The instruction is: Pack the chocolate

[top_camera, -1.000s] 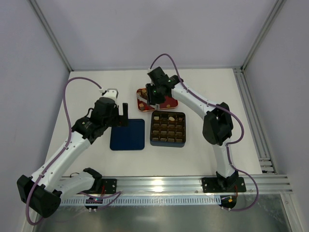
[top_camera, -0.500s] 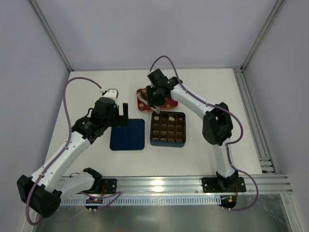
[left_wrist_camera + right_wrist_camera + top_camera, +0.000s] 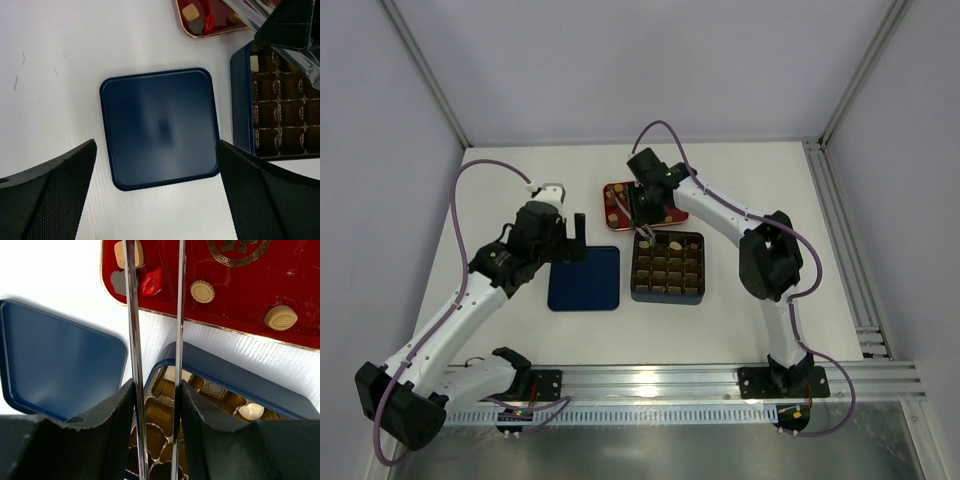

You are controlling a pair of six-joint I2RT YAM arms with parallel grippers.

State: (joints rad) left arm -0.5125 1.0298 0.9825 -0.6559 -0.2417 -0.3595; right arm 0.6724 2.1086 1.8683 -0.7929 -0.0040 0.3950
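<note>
Right gripper (image 3: 157, 390): jaws narrow, clamped on the two blades of metal tongs (image 3: 131, 315). The blades run parallel with a gap between them, and their tips leave the right wrist view, so I cannot tell whether anything is pinched there. From above, the right gripper (image 3: 642, 215) hangs over the near edge of the red tray (image 3: 240, 275) and the far-left corner of the box (image 3: 225, 372).

Left gripper (image 3: 156, 145): fingers spread wide, holding nothing, above the dark blue lid (image 3: 160, 127) and not touching it. The lid lies flat, just left of the box.

White table (image 3: 520, 200), a few faint scuffs. Pale lavender walls, aluminium frame posts in the corners, and a slotted rail along the near edge where the arm bases sit.

Chocolate pieces (image 3: 202, 291): tiny and of mixed shapes.
- On the red tray: a round fluted tan one, a cream leaf-shaped oval (image 3: 280, 317), a tan square, a grey piece and a red lip-shaped one, the last three close together in the tray's left corner.
- In the box: a brown gridded insert inside dark blue walls. A whitish piece (image 3: 172, 374) sits in the far-left corner cell and another whitish one (image 3: 250, 411) further along that row. Several nearer cells look empty, and the rest are too dark to tell.
</note>
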